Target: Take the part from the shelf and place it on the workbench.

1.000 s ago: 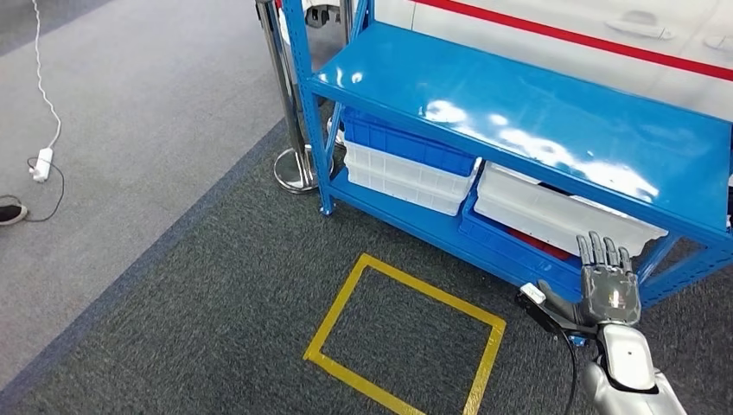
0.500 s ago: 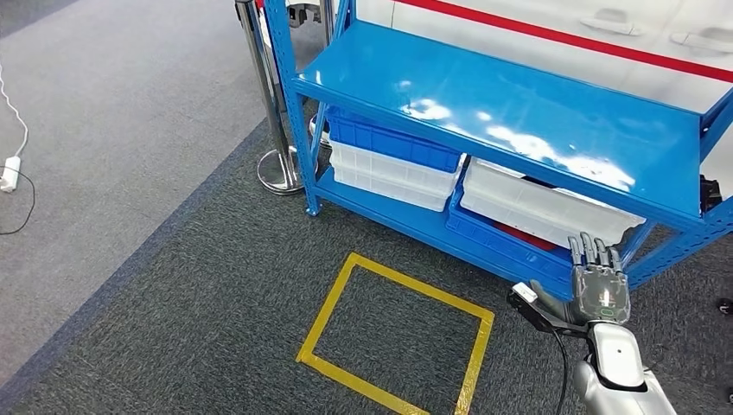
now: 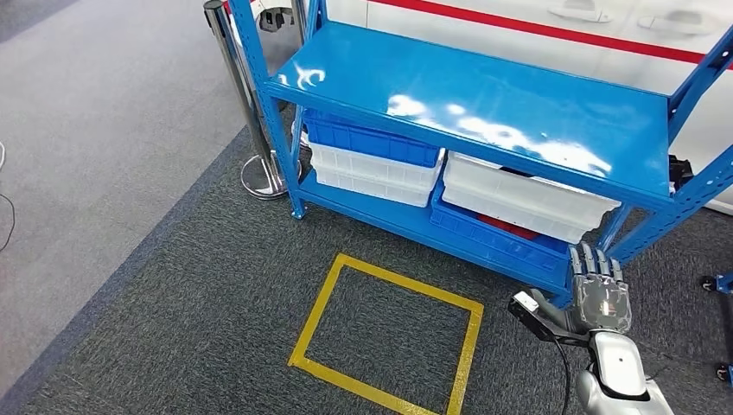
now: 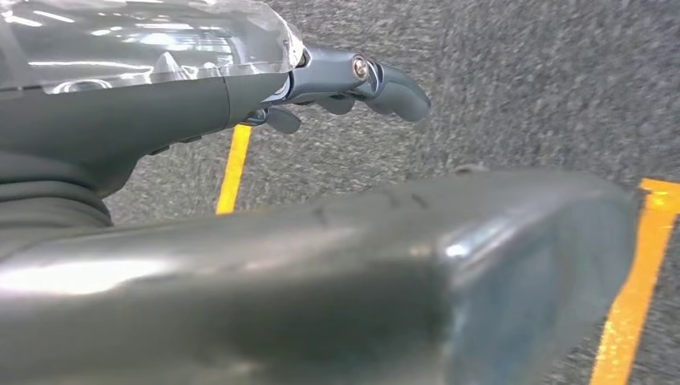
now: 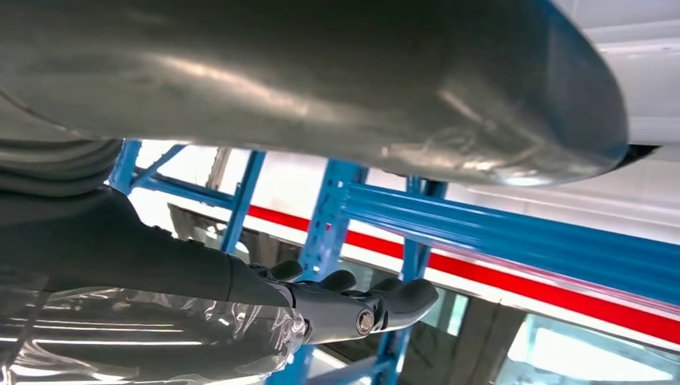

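A blue steel shelf stands ahead in the head view, its top board bare and shiny. On its lower board sit two stacks of bins: a blue bin on a white one, and a white bin on a blue one. Something red shows inside that lower blue bin; I cannot tell what it is. My right hand is raised in front of the shelf's right end, fingers straight and apart, holding nothing. My left hand hangs over the carpet, holding nothing.
A yellow tape square marks the dark carpet in front of the shelf. A steel post with a round base stands at the shelf's left end. A white vehicle with a red stripe stands behind. Blue casters show at the right edge.
The whole picture has shifted left, so the camera has turned right along the shelf. My right hand keeps its raised, spread pose.
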`<state>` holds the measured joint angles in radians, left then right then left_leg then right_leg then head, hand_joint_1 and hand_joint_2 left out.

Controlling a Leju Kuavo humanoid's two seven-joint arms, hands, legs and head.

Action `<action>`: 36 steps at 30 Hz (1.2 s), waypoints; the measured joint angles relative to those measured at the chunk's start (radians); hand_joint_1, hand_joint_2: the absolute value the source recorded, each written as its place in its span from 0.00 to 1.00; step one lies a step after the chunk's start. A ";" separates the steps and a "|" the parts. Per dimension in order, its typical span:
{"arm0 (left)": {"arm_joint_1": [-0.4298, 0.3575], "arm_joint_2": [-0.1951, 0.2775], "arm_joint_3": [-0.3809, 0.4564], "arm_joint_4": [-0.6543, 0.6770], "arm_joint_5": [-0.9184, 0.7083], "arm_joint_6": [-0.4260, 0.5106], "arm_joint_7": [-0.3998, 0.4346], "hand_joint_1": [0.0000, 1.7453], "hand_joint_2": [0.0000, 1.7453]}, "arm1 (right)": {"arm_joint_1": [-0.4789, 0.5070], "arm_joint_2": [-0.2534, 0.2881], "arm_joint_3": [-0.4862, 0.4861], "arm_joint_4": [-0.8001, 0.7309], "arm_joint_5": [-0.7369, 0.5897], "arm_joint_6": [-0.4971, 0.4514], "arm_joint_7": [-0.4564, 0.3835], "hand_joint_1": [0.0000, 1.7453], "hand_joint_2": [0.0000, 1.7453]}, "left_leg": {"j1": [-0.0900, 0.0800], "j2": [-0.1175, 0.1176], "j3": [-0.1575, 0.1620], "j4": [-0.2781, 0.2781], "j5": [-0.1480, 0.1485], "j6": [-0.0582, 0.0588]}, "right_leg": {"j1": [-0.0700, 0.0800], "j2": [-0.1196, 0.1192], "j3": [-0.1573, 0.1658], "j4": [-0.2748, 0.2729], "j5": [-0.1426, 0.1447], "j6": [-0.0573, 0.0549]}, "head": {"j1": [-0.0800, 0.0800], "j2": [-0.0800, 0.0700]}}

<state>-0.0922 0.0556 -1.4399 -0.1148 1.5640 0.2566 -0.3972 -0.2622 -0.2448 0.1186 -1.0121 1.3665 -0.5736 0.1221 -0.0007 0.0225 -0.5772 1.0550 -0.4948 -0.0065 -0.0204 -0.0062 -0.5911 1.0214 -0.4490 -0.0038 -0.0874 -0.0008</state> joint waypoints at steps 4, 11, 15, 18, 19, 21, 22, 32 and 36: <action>0.002 0.003 0.016 0.000 0.006 -0.011 -0.015 0.00 0.00 | 0.003 0.002 0.000 -0.002 0.003 -0.001 0.000 0.00 0.00 | 0.004 -0.014 -0.105 0.237 -0.109 -0.013 | 0.000 0.013 -0.001 0.000 0.001 -0.009 | 0.000 0.000; 0.003 0.003 0.022 0.000 -0.002 -0.014 -0.025 0.00 0.00 | 0.003 0.003 0.000 -0.002 0.001 -0.003 -0.001 0.00 0.00 | 0.001 -0.042 0.021 -0.037 0.027 0.008 | 0.003 0.044 0.000 0.002 0.002 0.005 | 0.000 0.000; 0.002 0.003 0.022 0.000 -0.010 -0.010 -0.025 0.00 0.00 | 0.001 0.001 0.000 -0.002 0.000 -0.002 -0.005 0.00 0.00 | 0.006 -0.030 0.023 -0.055 0.041 0.031 | 0.005 0.038 -0.011 0.019 -0.014 0.028 | 0.000 0.000; 0.004 0.003 0.022 0.000 -0.013 -0.007 -0.027 0.00 0.00 | -0.002 -0.001 0.000 0.000 -0.004 -0.002 -0.007 0.00 0.00 | 0.007 -0.019 0.022 -0.061 0.046 0.041 | 0.004 0.018 -0.087 0.187 -0.106 0.038 | 0.000 0.000; 0.005 0.003 0.022 0.000 -0.013 -0.006 -0.027 0.00 0.00 | -0.001 -0.001 0.000 0.002 -0.004 -0.002 -0.008 0.00 0.00 | 0.006 -0.015 0.022 -0.061 0.046 0.041 | 0.004 0.017 -0.115 0.248 -0.127 0.040 | 0.000 0.000; 0.007 0.003 0.022 0.000 -0.014 -0.006 -0.030 0.00 0.00 | 0.002 -0.002 0.000 0.005 -0.008 -0.002 -0.009 0.00 0.00 | 0.006 -0.008 0.022 -0.059 0.044 0.041 | 0.004 0.015 -0.125 0.271 -0.114 0.043 | 0.000 0.000; 0.007 0.003 0.022 0.000 -0.014 -0.006 -0.034 0.00 0.00 | 0.003 -0.003 -0.001 0.006 -0.013 -0.003 -0.010 0.00 0.00 | 0.006 -0.005 0.024 -0.058 0.042 0.040 | 0.003 0.011 -0.099 0.221 -0.082 0.042 | 0.000 0.000; -0.009 0.006 0.135 -0.015 -0.175 -0.088 -0.293 0.00 0.00 | 0.060 -0.023 -0.019 -0.037 -0.023 0.055 -0.076 0.00 0.00 | 0.001 -0.008 -0.024 0.073 -0.047 -0.004 | 0.006 -0.004 0.003 -0.004 0.000 -0.013 | 0.000 0.000; 0.008 0.007 0.278 -0.033 -0.311 -0.099 -0.297 0.00 0.00 | 0.054 -0.018 -0.015 -0.033 -0.054 0.109 -0.119 0.00 0.00 | 0.004 -0.014 -0.106 0.251 -0.102 -0.009 | 0.007 0.013 0.003 -0.001 0.000 -0.017 | 0.000 0.000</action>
<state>-0.0845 0.0623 -1.1622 -0.1480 1.2527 0.1581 -0.6944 -0.2084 -0.2632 0.1034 -1.0453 1.3124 -0.4645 0.0031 0.0032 0.0088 -0.6829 1.3056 -0.5971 -0.0158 -0.0129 0.0065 -0.5884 1.0206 -0.4489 -0.0208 -0.0874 -0.0008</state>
